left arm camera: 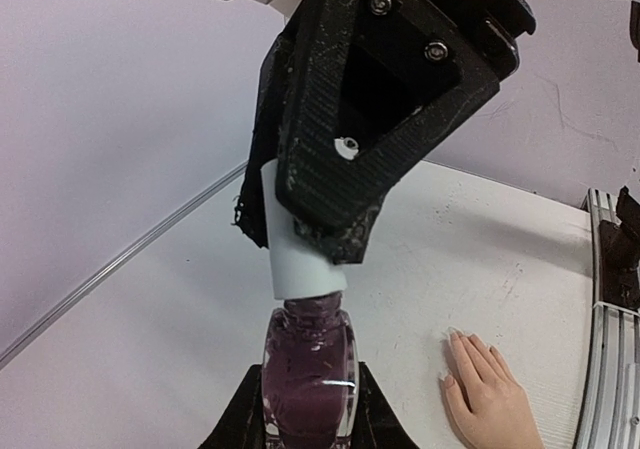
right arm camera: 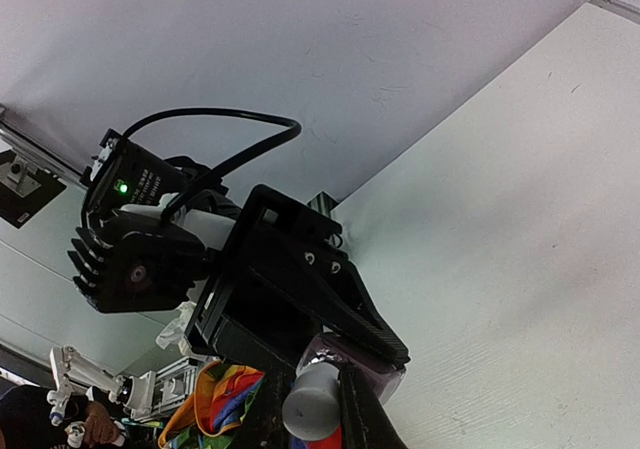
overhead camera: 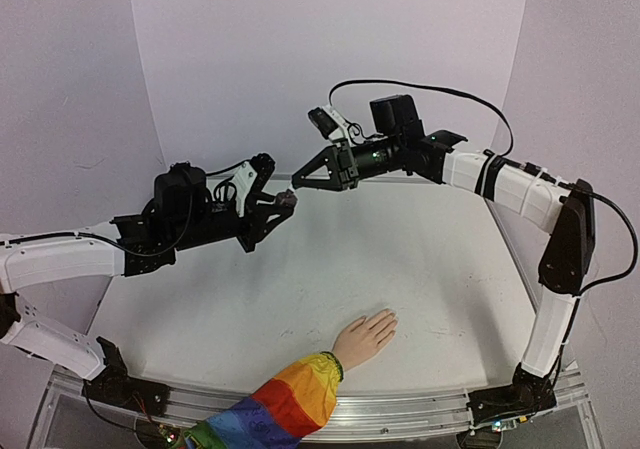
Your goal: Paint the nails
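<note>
A small bottle of dark purple polish [left arm camera: 308, 369] hangs in the air above the table's back left, and my left gripper [left arm camera: 308, 414] is shut on its glass body. My right gripper [right arm camera: 315, 414] is shut on the bottle's white cap [right arm camera: 312, 401], meeting the left one [overhead camera: 283, 205] tip to tip in the top view. The pale mannequin hand [overhead camera: 365, 337] lies flat near the front edge with a rainbow sleeve [overhead camera: 290, 404]. Its skin-toned nails [left arm camera: 453, 336] show at the fingertips in the left wrist view; no polish is visible on them.
The white table [overhead camera: 400, 249] is backed by pale flat walls. An aluminium rail [overhead camera: 420, 405] runs along the near edge, holding both arm bases. The right arm's elbow [overhead camera: 568, 239] stands tall at the table's right side.
</note>
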Robot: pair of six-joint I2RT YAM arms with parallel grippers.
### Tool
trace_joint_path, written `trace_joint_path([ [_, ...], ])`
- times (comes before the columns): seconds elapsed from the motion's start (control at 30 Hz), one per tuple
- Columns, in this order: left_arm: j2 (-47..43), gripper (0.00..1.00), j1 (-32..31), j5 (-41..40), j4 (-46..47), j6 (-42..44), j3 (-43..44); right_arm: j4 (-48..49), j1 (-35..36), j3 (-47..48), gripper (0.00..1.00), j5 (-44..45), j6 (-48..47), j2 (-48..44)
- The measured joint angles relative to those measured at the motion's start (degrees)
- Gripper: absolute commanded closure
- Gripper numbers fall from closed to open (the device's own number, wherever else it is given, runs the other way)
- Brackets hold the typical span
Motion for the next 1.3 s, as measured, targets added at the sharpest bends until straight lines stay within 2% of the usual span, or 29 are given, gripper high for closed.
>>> trace_joint_path([
  [0.43,0.9,1.0,0.0,-1.1,-0.4,0.0,0.3,-0.2,0.0,0.0,1.0,3.4,-0.7,-1.5],
  [1.3,1.9,1.0,0.0,-1.5,-1.3,0.0,1.4,-0.4,-0.1,-0.9,1.0,5.0,-1.3,-2.5],
])
